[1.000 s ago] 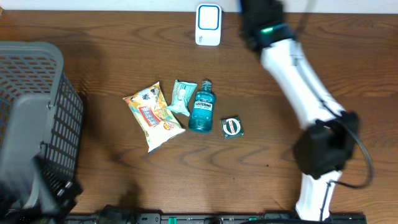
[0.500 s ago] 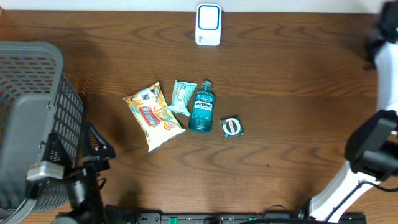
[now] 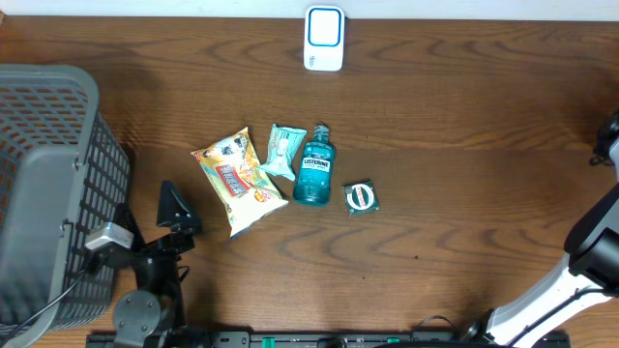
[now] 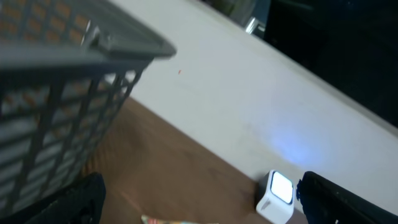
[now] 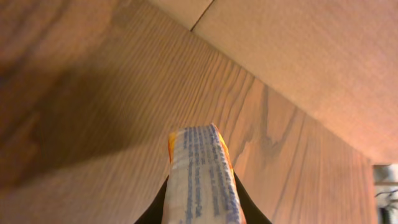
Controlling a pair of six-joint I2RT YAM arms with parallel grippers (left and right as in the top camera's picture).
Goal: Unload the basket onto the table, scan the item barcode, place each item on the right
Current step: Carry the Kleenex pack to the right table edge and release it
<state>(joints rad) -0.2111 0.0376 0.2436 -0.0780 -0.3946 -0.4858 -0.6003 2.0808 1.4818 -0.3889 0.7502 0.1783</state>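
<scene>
Surface (image 3: 455, 116) of dark wood meets a white wall (image 4: 236, 106); basket (image 3: 48, 145) at its left. Left gripper (image 4: 199, 202) spread wide, empty; right gripper (image 5: 202, 214) clamps a packet (image 5: 199, 168).

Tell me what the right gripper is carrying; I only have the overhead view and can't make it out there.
Observer: The right gripper is shut on a flat packet, edge-on to its camera, orange-edged with blue print.
Operator: Report what's beyond it.
Observer: Wood-grain table, then a paler surface past its edge.
Operator: Check the left gripper.
Observer: The left gripper is open and empty, aimed toward the white scanner, whose face glows.
</scene>
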